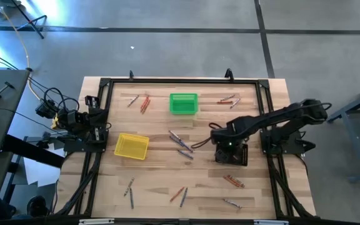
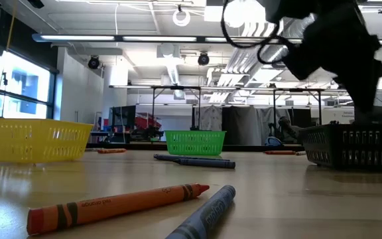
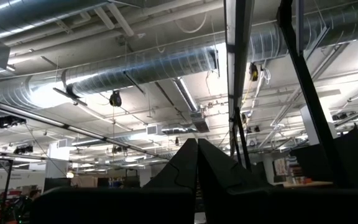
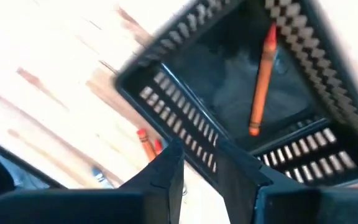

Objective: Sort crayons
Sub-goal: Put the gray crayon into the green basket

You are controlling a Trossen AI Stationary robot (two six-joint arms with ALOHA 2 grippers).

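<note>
Our right pincer (image 4: 199, 163) hangs open over the black basket (image 4: 185, 118), orange crayon (image 4: 261, 81) lying inside below it. Risk: clipping the rim on exit tips the basket.

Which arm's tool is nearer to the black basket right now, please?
The right. The right tool hangs directly over the black basket, which holds one orange crayon. The left tool sits parked at the table's left edge, across the table from it.

overhead, table-level, two wrist views
</note>
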